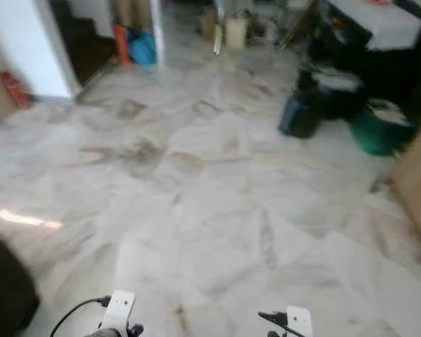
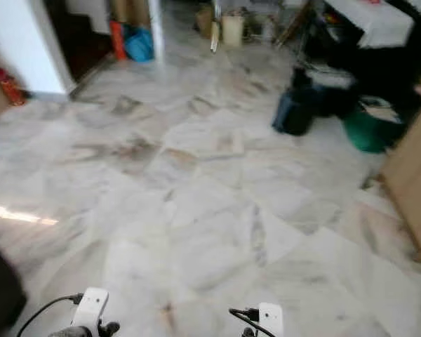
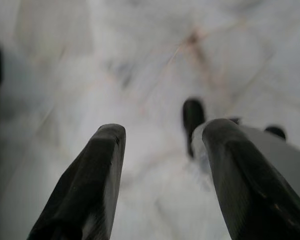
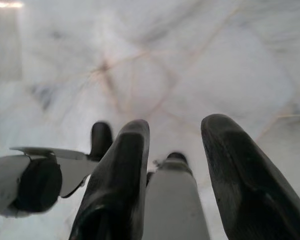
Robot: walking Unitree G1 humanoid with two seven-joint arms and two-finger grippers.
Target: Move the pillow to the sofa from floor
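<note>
1. Marble floor (image 1: 217, 210), white with grey and brown veining, takes up most of both eye views; the picture is soft with blur.
2. Nearest, at the bottom edge: two white wrist parts, left (image 1: 119, 309) with a black cable looping off to its left, right (image 1: 298, 319).
3. Left gripper (image 3: 162, 145) hangs over bare floor; its two black fingers (image 3: 95, 175) are spread, gap visible between them, nothing held. One of the robot's black feet (image 3: 192, 120) shows beyond them.
4. Right gripper (image 4: 175, 145) also hangs over bare floor, fingers (image 4: 122, 175) spread, nothing pinched. Silver robot limb parts sit between and beside them in that view.
5. Near left: dark rounded mass (image 1: 7, 288) cut by the frame edge; can't tell what it is. Just beyond it, a bright light reflection (image 1: 28, 220) on the tiles.
6. Right edge: tan cardboard-like panel (image 1: 417, 182).
7. Mid-far right: dark blue bag (image 1: 299, 112) on the floor, green tub (image 1: 375, 133) just right of it, black furniture with a white top (image 1: 379, 24) behind.
8. Far left: white wall corner (image 1: 35, 49), red object (image 1: 14, 90) at its base on the left, dark doorway beside it with an orange item (image 1: 121, 42) and a blue bag (image 1: 142, 48).
9. Far centre: cream containers (image 1: 235, 31) and clutter, too blurred to name.
10. Pillow and sofa: can't identify either.
</note>
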